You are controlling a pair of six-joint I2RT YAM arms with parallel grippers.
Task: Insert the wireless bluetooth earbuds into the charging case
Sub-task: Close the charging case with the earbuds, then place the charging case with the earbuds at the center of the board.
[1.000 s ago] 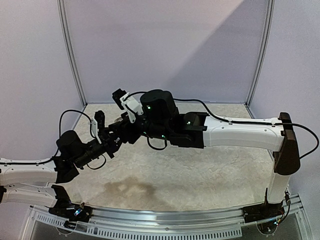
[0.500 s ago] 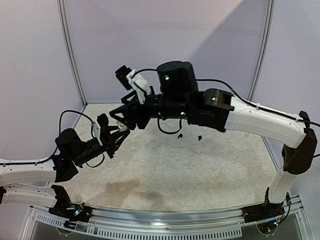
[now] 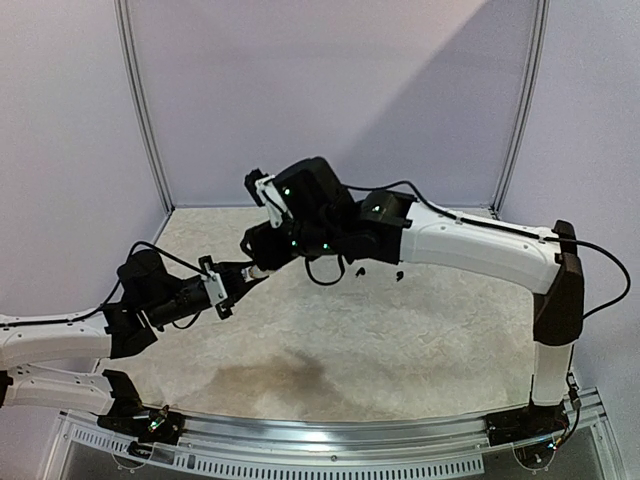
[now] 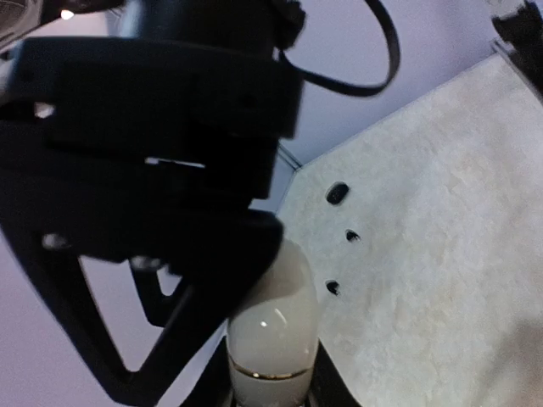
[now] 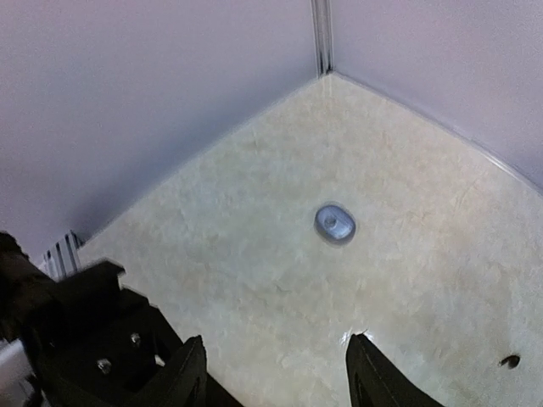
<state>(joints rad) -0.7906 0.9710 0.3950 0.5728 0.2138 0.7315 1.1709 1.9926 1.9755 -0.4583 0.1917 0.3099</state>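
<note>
My left gripper [image 3: 243,277] is shut on a white pebble-like charging case [image 4: 273,326], held above the table; the case is closed, with a thin seam near the jaws [image 4: 271,392]. My right gripper [image 3: 258,245] hovers right above it, and its black body covers the case's far end. In the right wrist view it [image 5: 276,381] is open and empty. Two small black earbuds [image 4: 337,193] [image 4: 352,236] [image 4: 333,287] and a larger black oval piece lie on the table beyond the case; two show from above [image 3: 360,272] [image 3: 398,274]. A small silvery-grey oval piece [image 5: 335,223] lies on the table ahead of the right gripper.
The beige table [image 3: 400,340] is walled by pale panels with metal corner posts [image 3: 140,110]. A tiny black piece [image 5: 509,361] lies at the right edge of the right wrist view. A darker stain [image 3: 265,375] marks the near table.
The right arm lifted away from the left gripper, then came back down over it. The left gripper turned and shifted slightly right, still holding the white case.
</note>
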